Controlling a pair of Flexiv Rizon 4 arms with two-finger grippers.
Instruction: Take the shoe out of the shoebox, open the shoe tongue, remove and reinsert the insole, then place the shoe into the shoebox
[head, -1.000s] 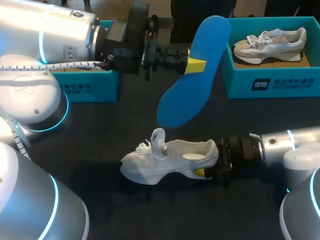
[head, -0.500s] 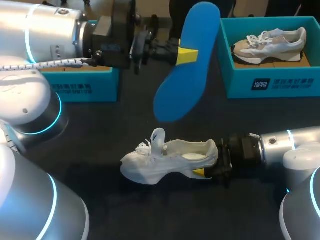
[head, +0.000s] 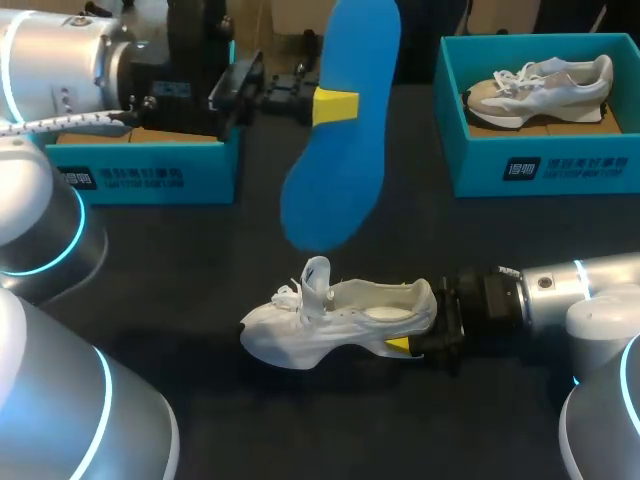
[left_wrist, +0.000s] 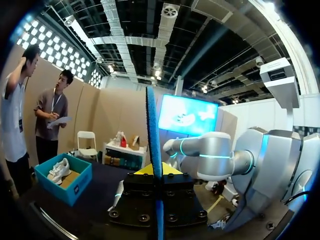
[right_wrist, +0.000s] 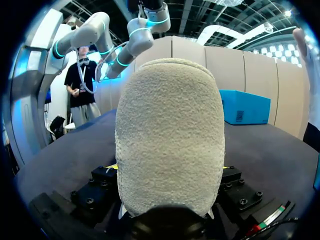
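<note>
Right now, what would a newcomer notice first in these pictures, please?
The long blue foam insole stands out most, held aloft by the left gripper above the dark table. Below it the white lace-up sneaker rests, its heel in the right gripper. A beige sneaker sits in the teal shoebox at far right.

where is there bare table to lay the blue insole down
Bare table lies between the left shoebox and the white shoe, and between the right shoebox and the right arm. It is crowded at the shoe's heel, where that arm meets it.
</note>
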